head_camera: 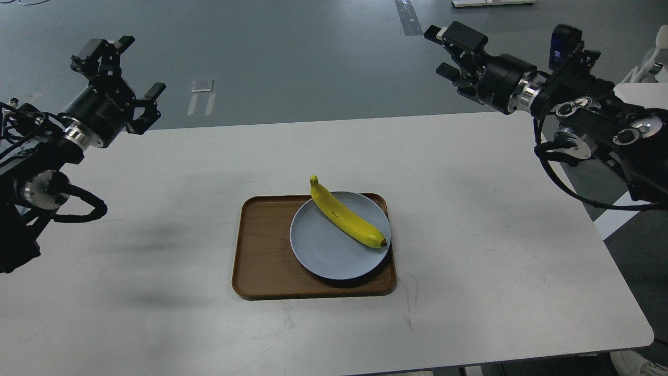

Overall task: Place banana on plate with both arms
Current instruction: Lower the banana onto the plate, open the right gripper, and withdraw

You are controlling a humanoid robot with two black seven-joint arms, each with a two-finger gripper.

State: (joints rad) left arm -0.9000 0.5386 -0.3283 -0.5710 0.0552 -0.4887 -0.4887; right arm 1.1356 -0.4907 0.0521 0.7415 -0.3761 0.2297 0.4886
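Banana [347, 214] lies on plate [334, 250]; left tool [125, 65] and right tool [443, 49] wide, empty; wrist lettering illegible.

Wooden tray [261, 250], seemingly matt plate [329, 250], smooth banana [347, 215]

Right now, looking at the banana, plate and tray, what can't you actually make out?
- Head view: the tray surface under the plate is hidden by the plate.
- The plate under the banana is covered by the banana.
- Both arms' bases are cut off by the side edges.
- The plate's near rim casts shadow, so whether it sits flat is unclear.
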